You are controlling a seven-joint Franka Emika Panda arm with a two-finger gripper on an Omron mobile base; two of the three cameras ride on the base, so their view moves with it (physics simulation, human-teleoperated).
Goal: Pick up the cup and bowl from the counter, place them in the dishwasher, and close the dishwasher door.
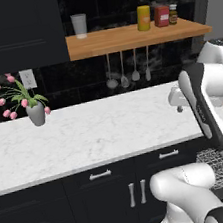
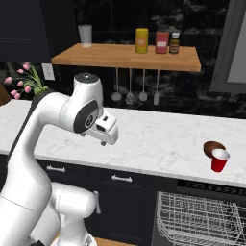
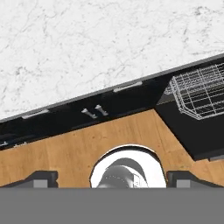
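Note:
A red cup (image 2: pixel 219 161) stands on the white marble counter (image 2: pixel 158 139) at the far right, with a brown bowl (image 2: pixel 213 147) touching it just behind. Below them the dishwasher (image 2: pixel 202 218) is open, its grey wire rack (image 3: pixel 200 91) pulled out over the lowered black dishwasher door (image 3: pixel 188 131). My gripper (image 3: pixel 113 178) hangs above the counter's front edge, well to the left of the cup and bowl. It points down at the floor. Its fingertips (image 3: pixel 41 178) stand wide apart with nothing between them, so it is open. The hand (image 2: pixel 104 129) is seen partly hidden behind the arm.
A wooden shelf (image 2: pixel 129 55) on the back wall carries a glass (image 2: pixel 85 35), a yellow canister (image 2: pixel 141 40), a red box and a jar. Ladles hang under it. A vase of pink flowers (image 1: pixel 32 107) stands on the counter's left. Dark cabinets with silver handles (image 1: pixel 137 193) lie below.

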